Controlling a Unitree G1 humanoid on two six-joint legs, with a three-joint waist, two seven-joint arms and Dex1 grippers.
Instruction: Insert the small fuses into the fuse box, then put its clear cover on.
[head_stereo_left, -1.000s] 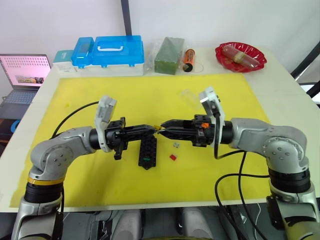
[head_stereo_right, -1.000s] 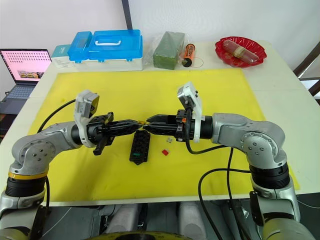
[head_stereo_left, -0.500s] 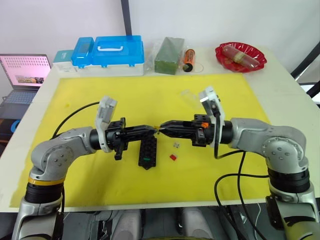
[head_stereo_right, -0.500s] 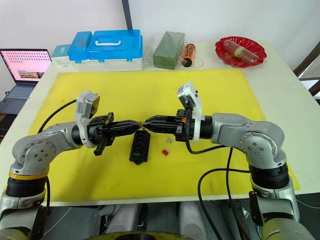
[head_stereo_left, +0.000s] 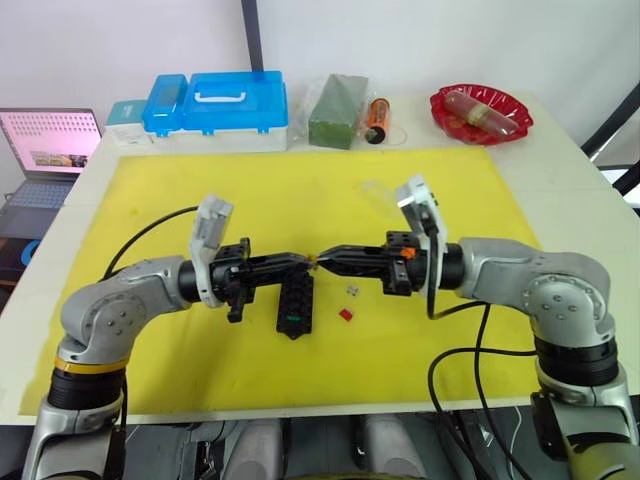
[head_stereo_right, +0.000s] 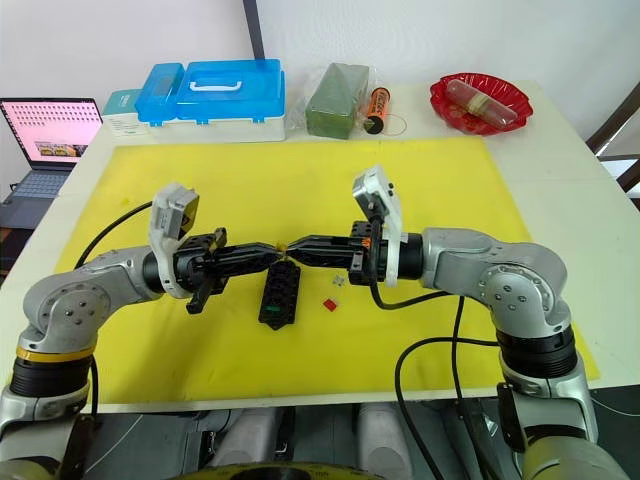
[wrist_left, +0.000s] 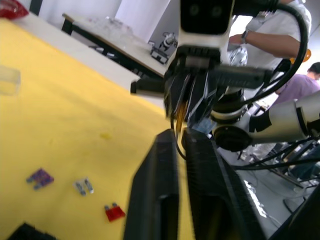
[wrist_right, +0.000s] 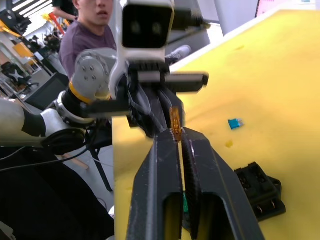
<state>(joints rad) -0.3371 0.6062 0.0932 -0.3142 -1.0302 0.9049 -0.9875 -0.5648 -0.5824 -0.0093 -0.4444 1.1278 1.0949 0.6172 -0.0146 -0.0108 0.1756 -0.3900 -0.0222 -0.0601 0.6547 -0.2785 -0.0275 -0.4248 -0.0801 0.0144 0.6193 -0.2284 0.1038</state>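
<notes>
left claw (head_stereo_left: 308, 262): clamped on orange fuse (wrist_right: 175, 120) | right claw (head_stereo_left: 325, 261): clamped on it too | frame centre, above fuse box (head_stereo_left: 296, 304)

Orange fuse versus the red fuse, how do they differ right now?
The orange fuse is held in the air where the left gripper and right gripper meet; the red fuse lies loose on the yellow mat. Their colours differ. Neither sits in the fuse box.

The right gripper (wrist_right: 175, 137) pinches an orange fuse (wrist_right: 176, 123) at its fingertips, meeting the left gripper (wrist_right: 159, 120) at twelve o'clock. A blue fuse (wrist_right: 234, 123) lies on the yellow mat (wrist_right: 270, 75) at three o'clock, the fuse box (wrist_right: 260, 192) at four
</notes>
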